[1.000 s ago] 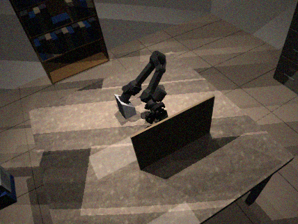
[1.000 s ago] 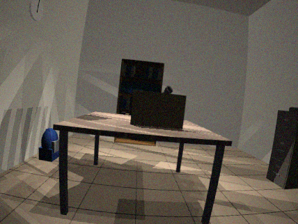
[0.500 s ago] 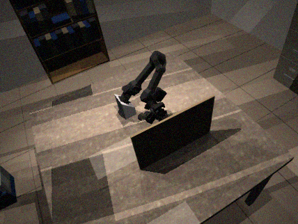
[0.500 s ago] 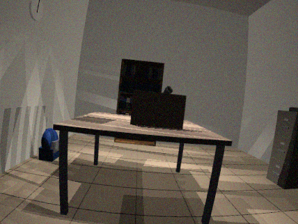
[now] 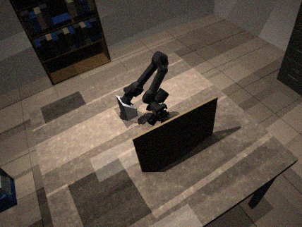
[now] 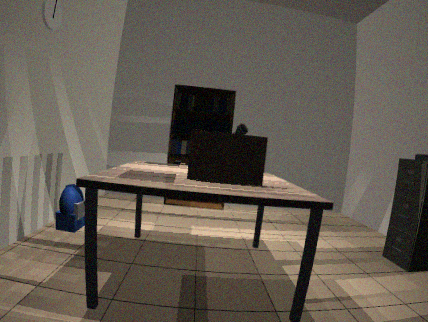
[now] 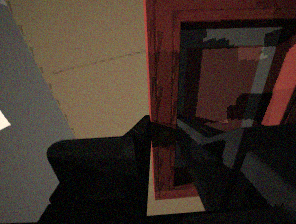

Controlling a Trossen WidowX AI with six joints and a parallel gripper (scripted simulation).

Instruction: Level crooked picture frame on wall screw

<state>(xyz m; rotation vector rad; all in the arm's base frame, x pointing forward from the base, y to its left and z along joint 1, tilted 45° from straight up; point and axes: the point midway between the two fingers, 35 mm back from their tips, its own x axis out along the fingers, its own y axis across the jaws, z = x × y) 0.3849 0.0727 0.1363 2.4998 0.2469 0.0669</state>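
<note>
The picture frame (image 7: 163, 90) shows in the wrist view, with a red border around a dark, reflecting picture. My gripper (image 7: 160, 118) is shut on the frame's border at the side that shows on the left in this view. One black finger is outside the edge, and the other lies across the front of the frame. The screw and the notched strip are hidden. In the top and exterior views the upright board (image 5: 176, 135) (image 6: 227, 157) hides the frame, so I cannot tell its tilt against level.
The arm (image 5: 160, 67) rises behind the board on the table (image 5: 70, 151) (image 6: 300, 196). A grey wedge-shaped block with a white top edge (image 5: 130, 112) is beside the arm. A bookcase (image 5: 75, 68) (image 6: 202, 112) stands behind, and a dark cabinet (image 6: 407, 215) is at the right.
</note>
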